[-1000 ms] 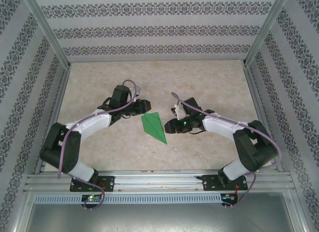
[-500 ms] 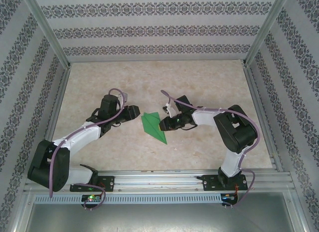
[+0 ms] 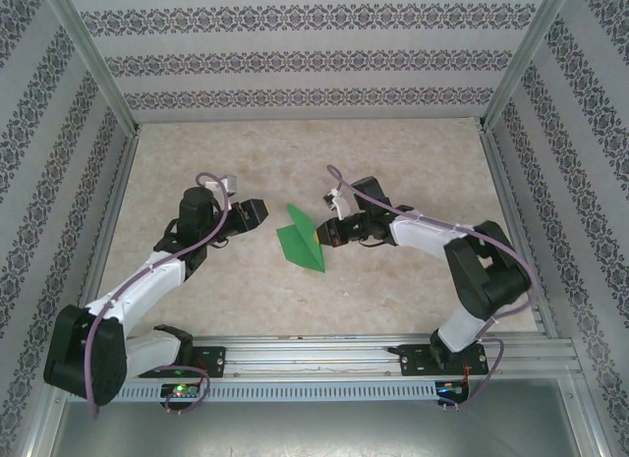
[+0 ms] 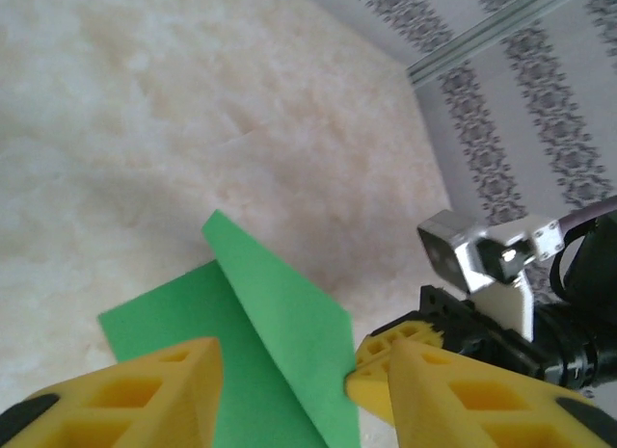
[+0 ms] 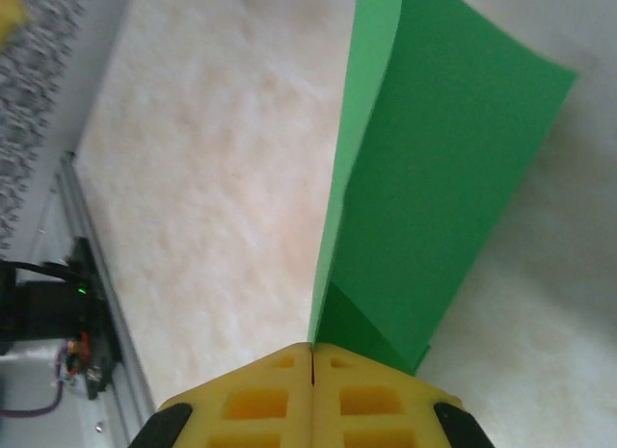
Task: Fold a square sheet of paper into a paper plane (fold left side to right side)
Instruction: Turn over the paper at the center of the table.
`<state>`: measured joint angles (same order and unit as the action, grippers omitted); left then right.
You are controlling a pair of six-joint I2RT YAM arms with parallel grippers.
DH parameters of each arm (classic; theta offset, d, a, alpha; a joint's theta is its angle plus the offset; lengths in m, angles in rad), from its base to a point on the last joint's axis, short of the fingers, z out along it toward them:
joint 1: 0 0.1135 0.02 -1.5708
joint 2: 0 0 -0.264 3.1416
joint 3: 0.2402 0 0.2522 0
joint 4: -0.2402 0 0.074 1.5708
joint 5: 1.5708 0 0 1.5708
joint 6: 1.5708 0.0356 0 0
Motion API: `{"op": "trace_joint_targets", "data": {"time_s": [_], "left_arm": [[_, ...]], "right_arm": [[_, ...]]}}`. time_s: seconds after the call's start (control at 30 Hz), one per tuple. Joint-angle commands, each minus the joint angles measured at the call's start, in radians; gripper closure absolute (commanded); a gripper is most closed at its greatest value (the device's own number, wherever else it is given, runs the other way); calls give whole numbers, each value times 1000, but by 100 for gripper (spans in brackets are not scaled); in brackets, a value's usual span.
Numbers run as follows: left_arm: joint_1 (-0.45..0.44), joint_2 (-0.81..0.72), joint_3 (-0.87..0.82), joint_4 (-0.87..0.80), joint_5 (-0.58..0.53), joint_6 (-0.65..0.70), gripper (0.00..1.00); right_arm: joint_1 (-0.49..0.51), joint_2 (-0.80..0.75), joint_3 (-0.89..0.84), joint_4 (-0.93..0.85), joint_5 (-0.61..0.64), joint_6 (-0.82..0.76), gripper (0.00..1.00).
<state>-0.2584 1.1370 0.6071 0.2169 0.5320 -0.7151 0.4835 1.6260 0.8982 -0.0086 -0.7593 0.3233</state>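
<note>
Sharply creased, pointed green paper plane.

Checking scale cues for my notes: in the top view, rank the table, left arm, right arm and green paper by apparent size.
1. table, largest
2. left arm and right arm: look about alike, not ranked
3. green paper, smallest

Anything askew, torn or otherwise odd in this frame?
One flap of the folded green paper stands up off the table instead of lying flat, because the right hand is pinching its edge. No tear is visible, and nothing else stands out.
</note>
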Motion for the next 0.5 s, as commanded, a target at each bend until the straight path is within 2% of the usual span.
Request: {"op": "trace_joint_targets", "data": {"time_s": [0.0, 0.17, 0.27, 0.47], "left_arm": [[25, -57, -22, 185, 103, -56, 47], [27, -66, 10, 331, 258, -116, 46], [24, -35, 41, 398, 340, -170, 46], [-13, 48, 77, 500, 398, -214, 47]], "right_arm": [[-47, -93, -35, 131, -105, 53, 100], [-105, -180, -71, 355, -258, 209, 100], [-108, -219, -69, 427, -311, 265, 100], [-94, -272, -58, 493, -336, 337, 100]]}}
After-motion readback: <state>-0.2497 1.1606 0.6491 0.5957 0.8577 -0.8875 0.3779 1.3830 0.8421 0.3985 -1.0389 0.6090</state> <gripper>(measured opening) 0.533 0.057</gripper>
